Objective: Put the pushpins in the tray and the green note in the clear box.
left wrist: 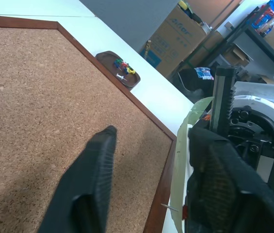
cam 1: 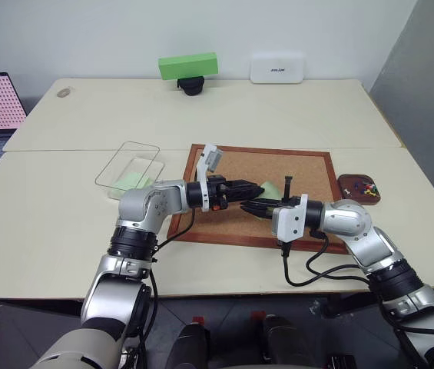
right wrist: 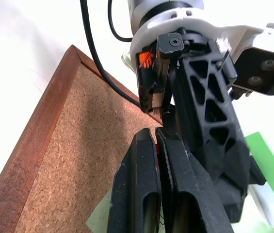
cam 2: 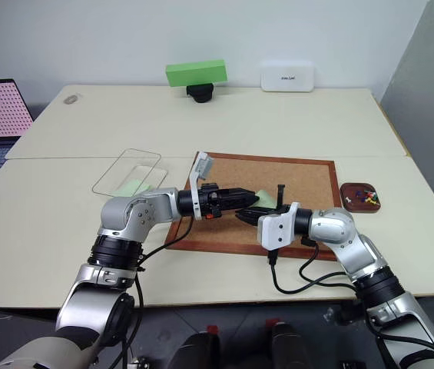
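My left hand (cam 1: 250,187) hangs level over the corkboard (cam 1: 309,171), pointing towards my right side. Its fingers (left wrist: 98,179) stand apart. The note (left wrist: 186,138) runs edge-on between them, close against one finger and well off the other, so nothing is pinched yet.

My right hand (cam 1: 248,204) meets it tip to tip from the other side and is closed. I think it has a red-headed pin (left wrist: 183,210) by the head. The pin's point sticks through the note, though the head is mostly hidden between the fingers.

What matters for the next move is that the pin's shaft lies across the note's face and roughly in line with the right hand. I'd close the left hand on the paper, then draw the right hand straight back along its own line. A sideways pull would tear the slip.

After that each arm is on the right side for its drop. The box (cam 1: 128,147) sits left of the board by my left arm, with a green slip already inside. The tray (cam 1: 345,192), holding several pins, sits just off the board's right edge by my right arm.
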